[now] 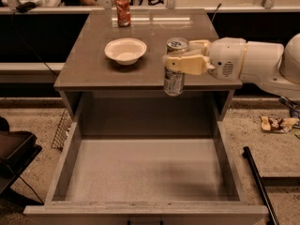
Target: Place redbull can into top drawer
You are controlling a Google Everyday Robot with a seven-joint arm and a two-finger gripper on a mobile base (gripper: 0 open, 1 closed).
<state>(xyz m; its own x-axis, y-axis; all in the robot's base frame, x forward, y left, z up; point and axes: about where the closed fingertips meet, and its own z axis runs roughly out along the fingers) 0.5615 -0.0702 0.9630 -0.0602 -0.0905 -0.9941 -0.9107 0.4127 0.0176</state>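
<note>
The redbull can [174, 79] is a tall slim silver can with a shiny top. My gripper [180, 59] is shut on it from the right and holds it upright in the air over the cabinet's front edge, above the back of the top drawer. The top drawer [140, 172] is pulled wide open below, with a flat pale-grey floor and nothing in it. The white arm [253, 62] reaches in from the right.
A white bowl [125, 50] sits on the cabinet top [89, 67], left of the can. A red-orange soda can [123, 11] stands at the back. A black rod [258, 186] lies on the floor at the right, and a wire rack [61, 130] leans at the left.
</note>
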